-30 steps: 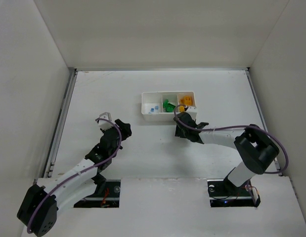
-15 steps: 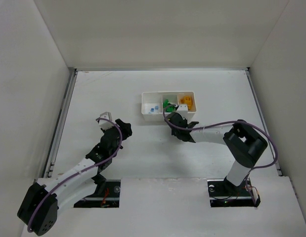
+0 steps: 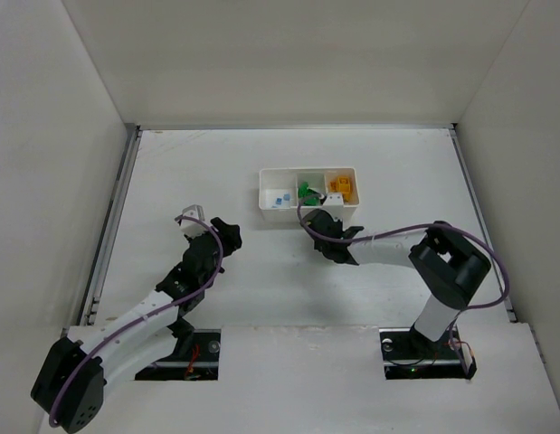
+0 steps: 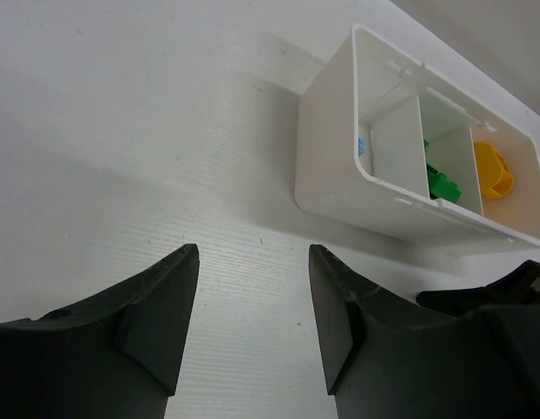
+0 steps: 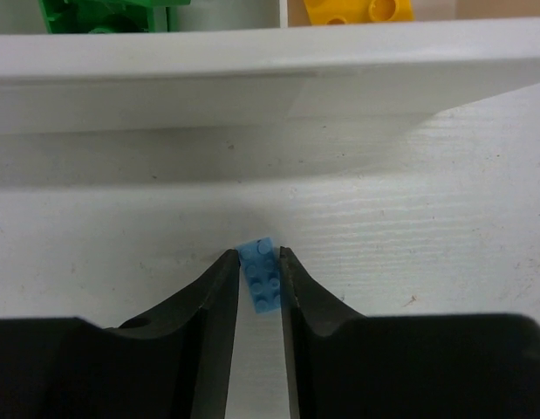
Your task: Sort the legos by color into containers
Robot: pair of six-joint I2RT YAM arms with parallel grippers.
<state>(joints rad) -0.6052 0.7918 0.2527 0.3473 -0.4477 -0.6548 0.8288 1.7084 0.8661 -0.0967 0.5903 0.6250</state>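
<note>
The white tray (image 3: 308, 217) holds light blue bricks (image 3: 279, 198) in its left compartment, green bricks (image 3: 307, 193) in the middle one and yellow-orange bricks (image 3: 341, 187) in the right one. My right gripper (image 3: 317, 220) sits just in front of the tray's near wall (image 5: 252, 78). It is shut on a small light blue brick (image 5: 263, 275), studs up, close over the table. Green bricks (image 5: 104, 13) and a yellow-orange brick (image 5: 357, 9) show past the wall. My left gripper (image 4: 252, 262) is open and empty, left of the tray (image 4: 326, 175).
White enclosure walls stand at the left, back and right, with a metal rail (image 3: 112, 226) along the table's left edge. The left arm (image 3: 153, 303) lies over the near left of the table. The right arm's dark wrist (image 4: 505, 305) shows at the lower right of the left wrist view.
My right gripper has shifted slightly left along the tray's front. The left arm has not moved.
</note>
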